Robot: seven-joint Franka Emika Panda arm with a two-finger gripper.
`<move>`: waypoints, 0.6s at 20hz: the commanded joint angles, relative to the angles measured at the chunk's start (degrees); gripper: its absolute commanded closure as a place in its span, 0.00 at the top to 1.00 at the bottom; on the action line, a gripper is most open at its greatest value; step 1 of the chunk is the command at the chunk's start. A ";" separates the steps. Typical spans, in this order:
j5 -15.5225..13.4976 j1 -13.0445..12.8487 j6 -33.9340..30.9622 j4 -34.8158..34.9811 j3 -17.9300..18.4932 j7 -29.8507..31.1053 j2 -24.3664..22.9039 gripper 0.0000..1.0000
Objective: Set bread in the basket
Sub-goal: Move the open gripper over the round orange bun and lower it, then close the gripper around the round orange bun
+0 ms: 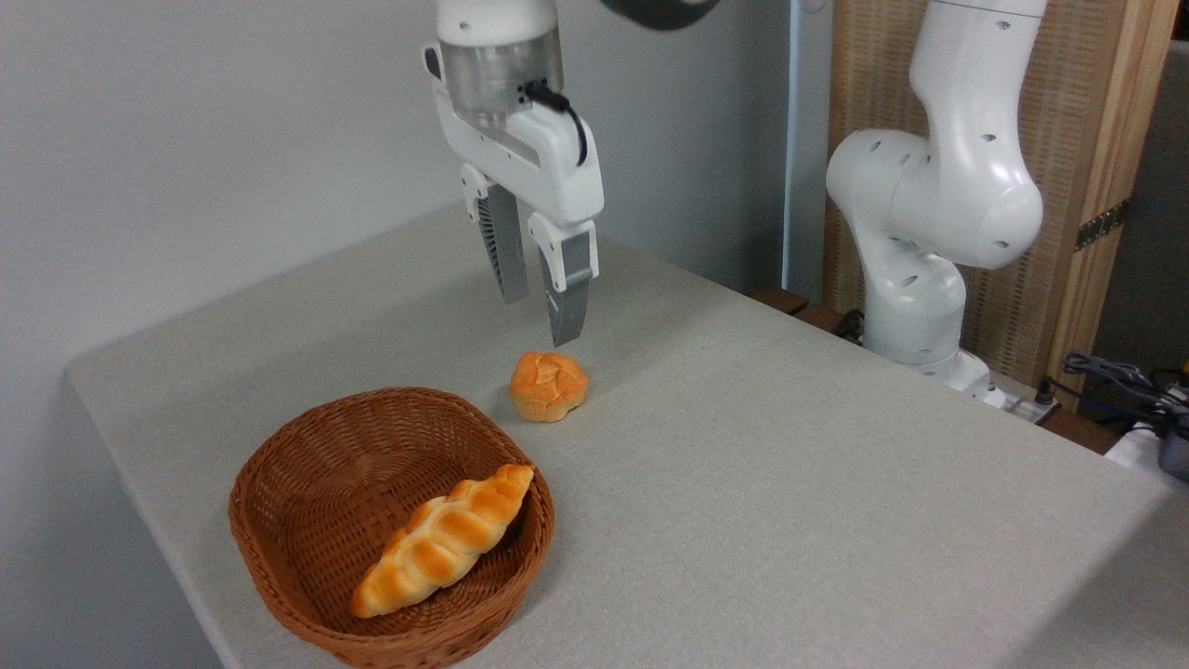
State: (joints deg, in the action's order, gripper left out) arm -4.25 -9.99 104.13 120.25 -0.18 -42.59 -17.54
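At the left, the oval wicker basket [279,520] sits on the grey cloth-covered table [790,483], its brown weave open and its sides low. A long braided loaf [444,541], glossy and golden, lies slanted inside with one end propped on the right rim. Just beyond the rim, on the bare cloth, rests the round bun [549,385], orange-gold with a knotted, lobed top; it appears close to the basket but not touching it, though the angle makes that gap hard to judge. Above the bun hangs the gripper [539,321], its ribbed grey fingers parted and empty, tips well above the crust. The task looks to be at the approach stage: the bun is not yet grasped. The next move calls for a straight descent so the fingers straddle the bun before closing. Further right stands the arm's white base [915,316].
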 commanded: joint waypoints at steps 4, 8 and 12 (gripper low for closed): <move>-1.37 -8.89 13.90 15.97 1.06 -0.92 -4.96 1.00; -1.37 -10.21 16.72 18.70 1.23 -1.00 -5.05 1.00; -1.29 -11.88 22.94 22.56 1.23 -1.00 -4.87 1.00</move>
State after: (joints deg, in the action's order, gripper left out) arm -4.40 -19.48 121.96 138.97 -0.17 -42.58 -21.10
